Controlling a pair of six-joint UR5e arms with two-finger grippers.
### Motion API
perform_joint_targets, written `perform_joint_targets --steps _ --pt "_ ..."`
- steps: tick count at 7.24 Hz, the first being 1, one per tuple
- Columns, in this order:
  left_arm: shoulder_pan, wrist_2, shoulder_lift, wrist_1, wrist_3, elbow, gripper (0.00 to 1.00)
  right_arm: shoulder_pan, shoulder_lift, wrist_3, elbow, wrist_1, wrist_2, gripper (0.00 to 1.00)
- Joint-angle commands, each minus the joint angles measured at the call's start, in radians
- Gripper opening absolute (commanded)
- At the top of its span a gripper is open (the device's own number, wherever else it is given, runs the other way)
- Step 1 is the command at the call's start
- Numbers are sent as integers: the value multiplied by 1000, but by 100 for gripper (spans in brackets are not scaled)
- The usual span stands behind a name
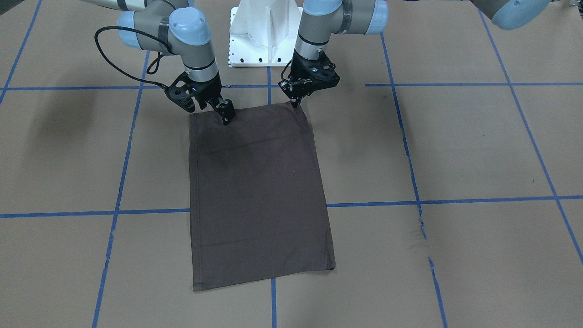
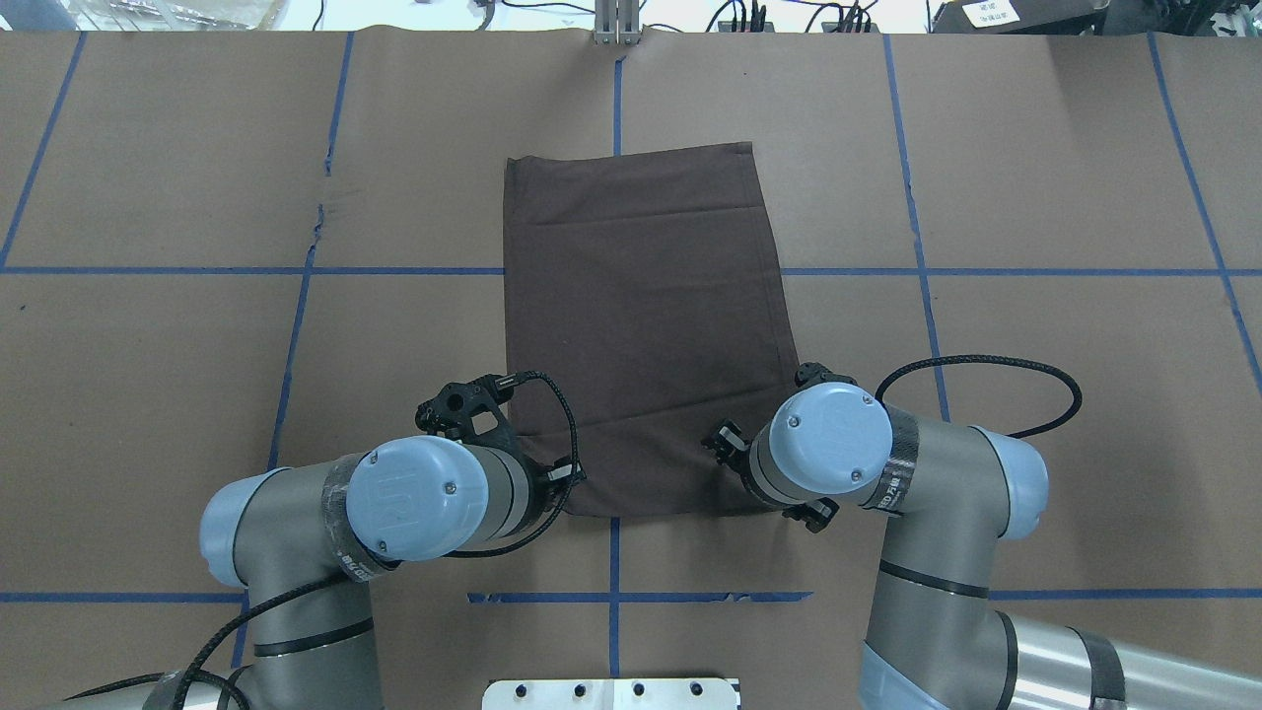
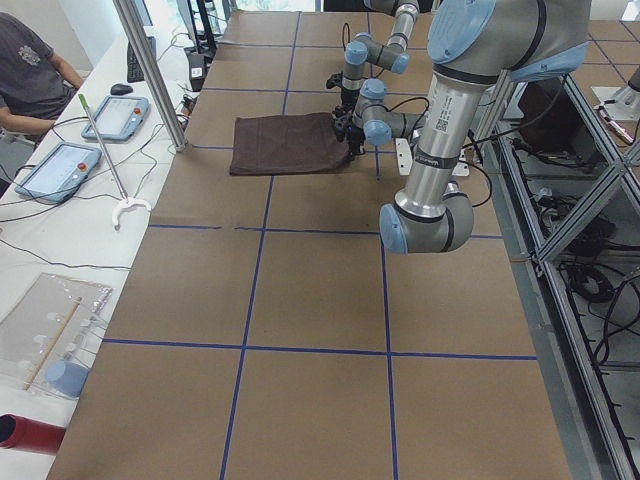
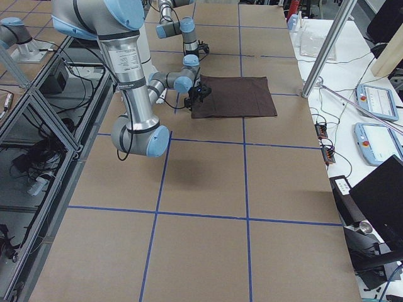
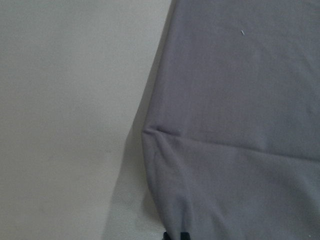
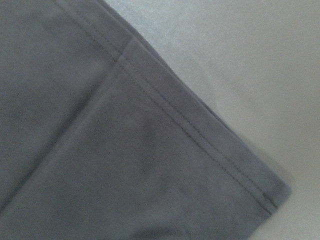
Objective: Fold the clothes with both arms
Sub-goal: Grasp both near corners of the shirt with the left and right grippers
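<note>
The dark brown shirt (image 1: 259, 196) lies flat on the table (image 1: 455, 150), folded into a long rectangle that runs from just ahead of the robot's white base (image 1: 264, 32) out toward 12 o'clock, across a blue tape line (image 1: 483, 200). No sleeves, collar or logo show on this side.

Taking the robot's own facing as 12 o'clock, both arms reach down to the shirt's near short edge. The left end effector (image 1: 295, 104) is at the 7 o'clock corner. Its fingers are drawn to a point right on the corner, and in the left wrist view the cloth edge creases and narrows toward the tips, so it looks clenched on the shirt's corner.

The right end effector (image 1: 226, 117) stands over the same near edge at about 5 o'clock, a little in from the corner, with its tips down on the cloth. Its fingers are wide open, so they are not grasping the fabric. The right wrist view shows just the hemmed corner lying flat.
</note>
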Motion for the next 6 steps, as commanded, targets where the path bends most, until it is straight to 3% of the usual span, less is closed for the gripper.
perform_joint_targets --steps 1,5,6 --pt "0 0 -2 0 0 -2 0 0 1 -3 -10 0 -2 100" --pt "0 -2 -2 0 0 -2 0 0 1 -5 -18 0 -3 100" --pt "0 -2 -2 0 0 -2 0 1 1 -2 -16 2 -3 96"
